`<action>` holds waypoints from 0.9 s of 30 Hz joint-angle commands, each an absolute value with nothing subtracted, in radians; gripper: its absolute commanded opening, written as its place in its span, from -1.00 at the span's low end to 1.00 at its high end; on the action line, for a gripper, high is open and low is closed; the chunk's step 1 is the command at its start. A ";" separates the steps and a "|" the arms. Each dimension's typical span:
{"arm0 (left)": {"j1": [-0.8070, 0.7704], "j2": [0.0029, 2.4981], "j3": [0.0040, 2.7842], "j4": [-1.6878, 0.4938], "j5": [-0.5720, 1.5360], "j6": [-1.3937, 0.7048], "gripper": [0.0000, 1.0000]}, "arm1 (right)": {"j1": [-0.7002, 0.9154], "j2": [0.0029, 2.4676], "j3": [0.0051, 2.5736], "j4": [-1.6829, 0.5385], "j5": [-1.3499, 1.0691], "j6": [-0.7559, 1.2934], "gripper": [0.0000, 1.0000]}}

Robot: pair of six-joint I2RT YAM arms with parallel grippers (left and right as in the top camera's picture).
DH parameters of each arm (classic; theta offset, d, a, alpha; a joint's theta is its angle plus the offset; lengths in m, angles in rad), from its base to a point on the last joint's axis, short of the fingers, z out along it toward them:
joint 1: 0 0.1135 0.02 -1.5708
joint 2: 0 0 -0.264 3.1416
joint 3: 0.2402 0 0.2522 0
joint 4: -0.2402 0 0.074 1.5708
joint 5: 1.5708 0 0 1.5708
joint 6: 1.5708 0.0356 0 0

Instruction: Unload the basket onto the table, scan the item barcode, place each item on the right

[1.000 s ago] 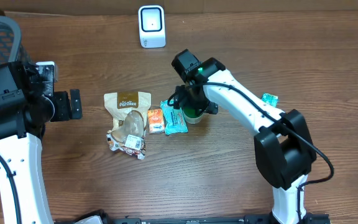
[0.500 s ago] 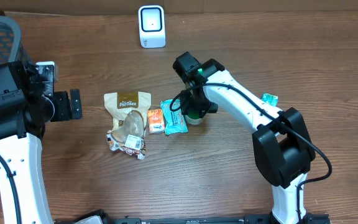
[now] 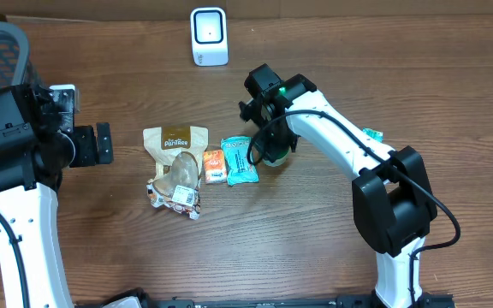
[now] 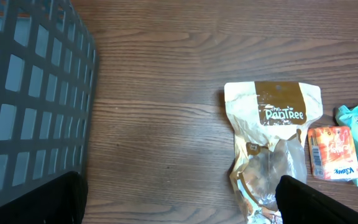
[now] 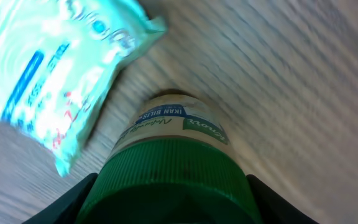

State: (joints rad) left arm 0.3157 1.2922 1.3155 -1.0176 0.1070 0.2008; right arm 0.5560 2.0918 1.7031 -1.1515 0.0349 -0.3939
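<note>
Fingers on the right arm (image 5: pixel 67 205) clasp the green-lidded jar (image 5: pixel 173 155) by its lid, just beside the teal packet (image 3: pixel 240 160) on the worktop (image 3: pixel 315 248), while the left fingers (image 4: pixel 36 199) hang spread wide, empty.

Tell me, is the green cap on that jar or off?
On. The green cap sits on the jar, covering its top, in the right wrist view.

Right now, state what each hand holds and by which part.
The right hand grips the green-lidded white-labelled jar by the sides of its lid. The left hand is open, holding nothing.
</note>
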 commanded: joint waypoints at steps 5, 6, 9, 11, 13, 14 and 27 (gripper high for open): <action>0.315 1.290 1.327 -1.017 0.104 0.186 0.99 | 0.554 2.087 1.737 -1.147 0.042 -0.918 0.27; 0.315 1.290 1.327 -1.017 0.104 0.186 0.99 | 0.554 2.087 1.737 -1.146 0.042 -0.954 0.26; 0.315 1.290 1.327 -1.017 0.104 0.186 0.99 | 0.554 2.087 1.737 -1.146 0.044 -1.045 0.27; 0.315 1.290 1.327 -1.017 0.104 0.186 0.99 | 0.554 2.087 1.737 -1.146 0.045 -1.083 0.27; 0.315 1.290 1.327 -1.017 0.104 0.186 0.99 | 0.554 2.087 1.737 -1.146 0.044 -1.079 0.27; 0.315 1.290 1.327 -1.017 0.104 0.186 0.99 | 0.554 2.085 1.737 -1.146 0.044 -1.067 0.28; 0.315 1.290 1.327 -1.017 0.104 0.186 0.99 | 0.544 2.066 1.812 -1.150 0.044 -0.356 1.00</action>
State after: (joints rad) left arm 0.3157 1.2922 1.3155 -1.0176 0.1070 0.2008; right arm 0.5556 2.0918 1.7569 -1.1488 0.0448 -0.6735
